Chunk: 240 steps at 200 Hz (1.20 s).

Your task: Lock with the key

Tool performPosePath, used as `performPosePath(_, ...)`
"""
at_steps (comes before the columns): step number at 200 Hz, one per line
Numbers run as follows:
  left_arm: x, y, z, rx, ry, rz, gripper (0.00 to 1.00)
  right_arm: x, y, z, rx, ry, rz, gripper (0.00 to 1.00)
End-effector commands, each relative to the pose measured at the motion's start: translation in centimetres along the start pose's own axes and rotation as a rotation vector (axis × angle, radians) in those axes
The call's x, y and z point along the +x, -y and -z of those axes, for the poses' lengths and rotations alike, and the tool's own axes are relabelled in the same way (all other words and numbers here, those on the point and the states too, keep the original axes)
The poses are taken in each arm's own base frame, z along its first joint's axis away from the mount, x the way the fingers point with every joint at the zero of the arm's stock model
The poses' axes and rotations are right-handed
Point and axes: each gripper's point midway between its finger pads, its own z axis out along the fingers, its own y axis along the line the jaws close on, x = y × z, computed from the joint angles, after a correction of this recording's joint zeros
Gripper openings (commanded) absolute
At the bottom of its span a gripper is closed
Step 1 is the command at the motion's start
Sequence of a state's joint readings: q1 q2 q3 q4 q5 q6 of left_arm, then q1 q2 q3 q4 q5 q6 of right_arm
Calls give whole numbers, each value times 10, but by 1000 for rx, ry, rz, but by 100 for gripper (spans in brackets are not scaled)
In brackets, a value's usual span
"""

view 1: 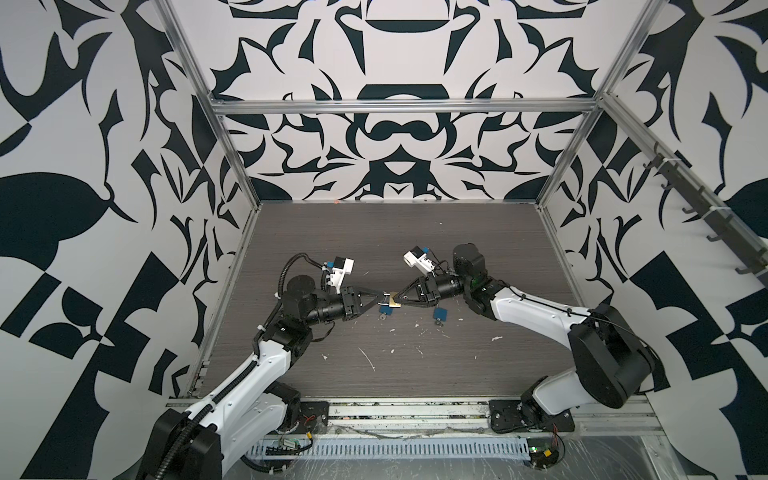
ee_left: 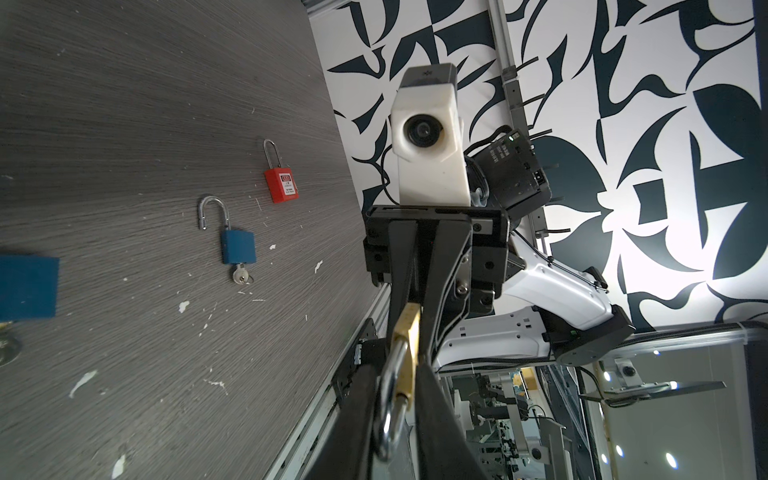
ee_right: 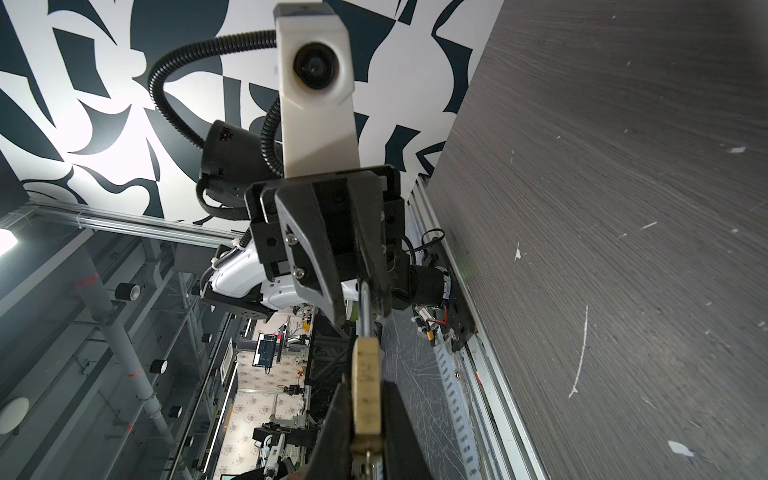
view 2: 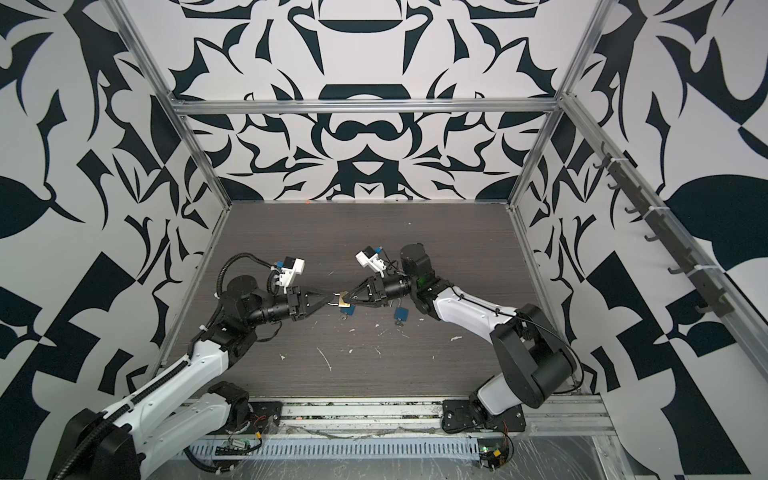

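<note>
Fingers (ee_left: 446, 266) of the right gripper (view 1: 398, 298) and the left gripper (view 1: 383, 297) meet tip to tip above the middle of the table (view 1: 374, 232). Between them is the brass padlock (view 1: 393, 301). The right pair is clamped on its body. The left pair stands narrowly apart on either side of its shackle (ee_right: 365, 309); whether it pinches cannot be told. On the table nearby lies a blue padlock (ee_left: 237, 247), its own shackle open and a key (ee_left: 240, 275) in it.

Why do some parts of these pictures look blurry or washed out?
Left wrist view: the nearest blue padlock sits too close to the lens, so it is soft; light glares off the patterned wall. Right wrist view: similar glare, brass padlock slightly soft. Both top views: evenly lit.
</note>
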<state>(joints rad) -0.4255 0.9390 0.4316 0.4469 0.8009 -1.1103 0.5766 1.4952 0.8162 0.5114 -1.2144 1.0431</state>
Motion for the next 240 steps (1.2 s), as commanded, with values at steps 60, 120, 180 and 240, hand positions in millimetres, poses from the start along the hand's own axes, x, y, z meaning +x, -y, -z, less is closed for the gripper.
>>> performPosePath(60,1,-2,0,8,3,-13,12,-11,-30,5,-29,29,120,0)
performPosePath(120,-1,-5,-1,8,15,-1,0,-15,-25,5,-21,63,112,0)
performPosePath(180,-3,-1,-3,51,14,23,0,-19,-14,3,11,98,163,0)
performPosePath(240,0,-2,-2,48,12,19,0,-22,-13,-3,11,102,171,0)
